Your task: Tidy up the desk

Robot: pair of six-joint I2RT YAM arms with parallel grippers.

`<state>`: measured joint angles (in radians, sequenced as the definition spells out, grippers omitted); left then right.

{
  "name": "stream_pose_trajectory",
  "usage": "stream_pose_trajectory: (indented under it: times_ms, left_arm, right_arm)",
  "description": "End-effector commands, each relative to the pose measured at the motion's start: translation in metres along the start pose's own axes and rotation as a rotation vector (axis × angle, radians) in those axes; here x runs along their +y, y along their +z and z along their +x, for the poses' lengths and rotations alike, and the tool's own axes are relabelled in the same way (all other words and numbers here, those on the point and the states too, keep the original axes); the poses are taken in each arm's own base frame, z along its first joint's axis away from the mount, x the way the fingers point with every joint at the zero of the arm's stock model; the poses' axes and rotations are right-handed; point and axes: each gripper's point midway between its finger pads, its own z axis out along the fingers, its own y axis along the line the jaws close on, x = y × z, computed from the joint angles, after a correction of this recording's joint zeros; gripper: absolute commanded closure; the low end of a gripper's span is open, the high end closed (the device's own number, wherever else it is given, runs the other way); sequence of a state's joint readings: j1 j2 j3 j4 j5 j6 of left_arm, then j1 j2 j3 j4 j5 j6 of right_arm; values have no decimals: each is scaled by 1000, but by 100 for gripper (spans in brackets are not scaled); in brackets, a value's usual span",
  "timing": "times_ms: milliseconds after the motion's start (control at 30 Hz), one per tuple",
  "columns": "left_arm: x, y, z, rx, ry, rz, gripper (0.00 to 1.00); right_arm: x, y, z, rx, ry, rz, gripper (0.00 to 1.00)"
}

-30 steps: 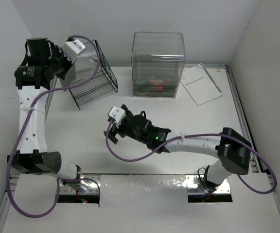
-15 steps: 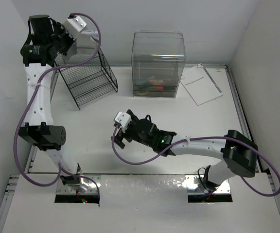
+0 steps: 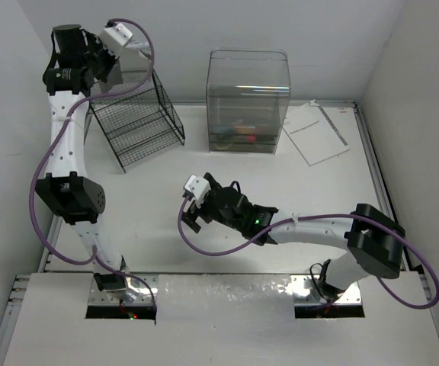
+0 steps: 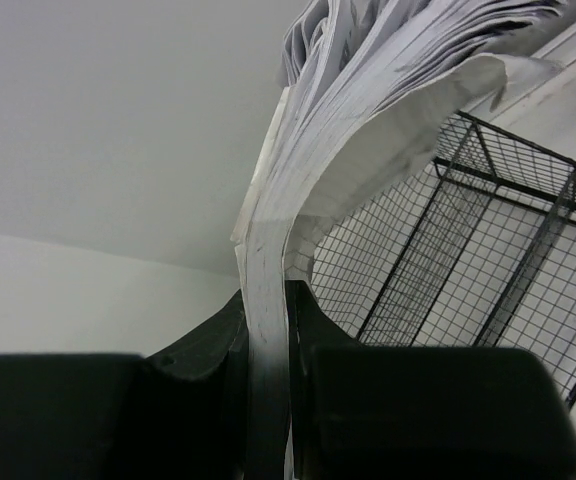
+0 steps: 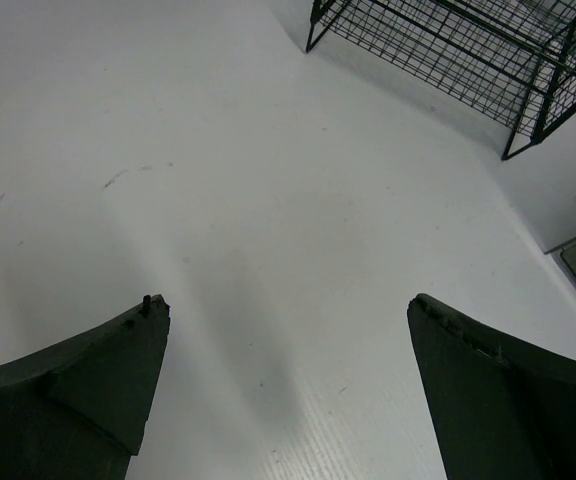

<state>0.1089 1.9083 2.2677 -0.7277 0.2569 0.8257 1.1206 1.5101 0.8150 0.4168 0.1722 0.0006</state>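
Left tool (image 4: 266, 345) tight on paper stack (image 4: 368, 90) beside wire rack (image 4: 468, 270); right tool (image 5: 288, 330) wide apart over desk (image 5: 218, 180).

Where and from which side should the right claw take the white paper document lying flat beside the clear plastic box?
The white paper document lies flat on the white desk, so pinch its near corner, probably coming low from the front.

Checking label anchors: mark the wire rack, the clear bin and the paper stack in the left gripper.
wire rack (image 3: 139, 126), top external view, on its middle mesh shelf.
clear bin (image 3: 248, 91), top external view, on its front wall.
paper stack (image 4: 348, 110), left wrist view, on the bowed sheets above the pinch.
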Motion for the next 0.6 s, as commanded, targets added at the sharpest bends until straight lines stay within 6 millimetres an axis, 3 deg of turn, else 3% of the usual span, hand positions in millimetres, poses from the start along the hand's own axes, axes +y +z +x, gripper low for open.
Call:
stream_pose_trajectory:
  times_ms: [0,200,400,567]
  left_arm:
    - [57,-16,-43,-168,23,-193,100]
    - [44,6,-18,-131,-22,-116,100]
    - [30,43,22,-31,-52,-53,100]
    - [26,54,37,1,-86,-54,100]
  right_arm:
    - [-3,2,-17,-60,30,11,1]
    - [-3,5,-16,-59,33,8,1]
    - [-1,7,-11,-46,37,3,1]
    - [1,8,-9,-43,44,-2,1]
